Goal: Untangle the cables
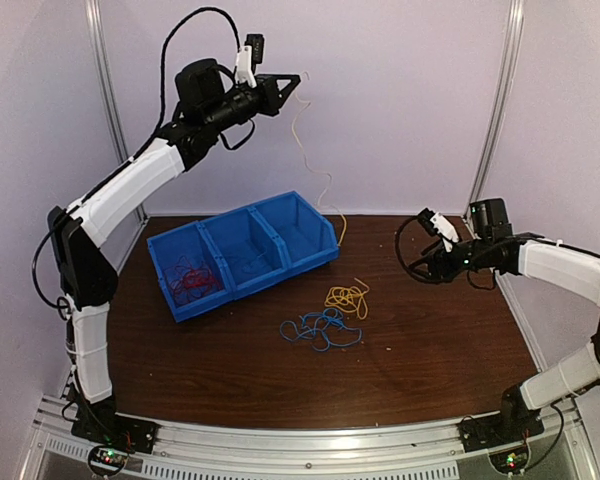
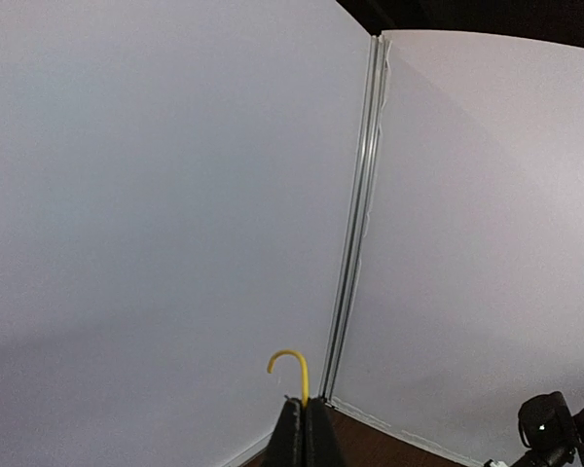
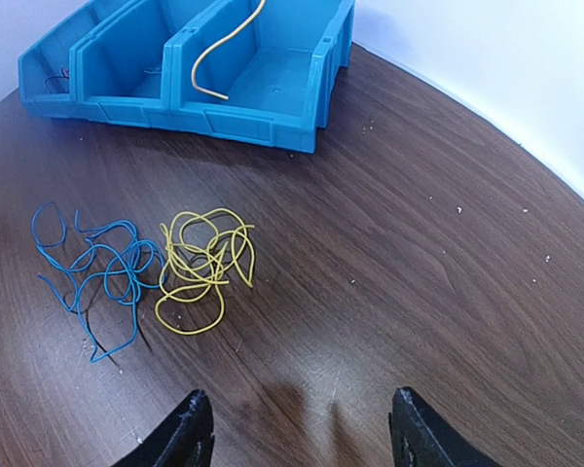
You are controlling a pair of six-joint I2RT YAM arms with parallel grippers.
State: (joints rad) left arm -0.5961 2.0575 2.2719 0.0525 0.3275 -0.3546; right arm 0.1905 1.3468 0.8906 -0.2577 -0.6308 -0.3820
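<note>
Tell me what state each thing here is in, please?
left tool: shut on one yellow cable, raised high.
yellow cable: dangling, lower end at the bin's right compartment.
right tool: open, empty, above the table.
blue cables: tangled pile on the table.
yellow pile: tangled, beside the blue cables.
red cables: bunched in the bin's left compartment.

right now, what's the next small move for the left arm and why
Probably lower the left gripper toward the blue bin's rightmost compartment, then release. It is shut on a single yellow cable, which hangs clear of the yellow pile, its loose end by that compartment. The red cables already lie in the leftmost one.
</note>
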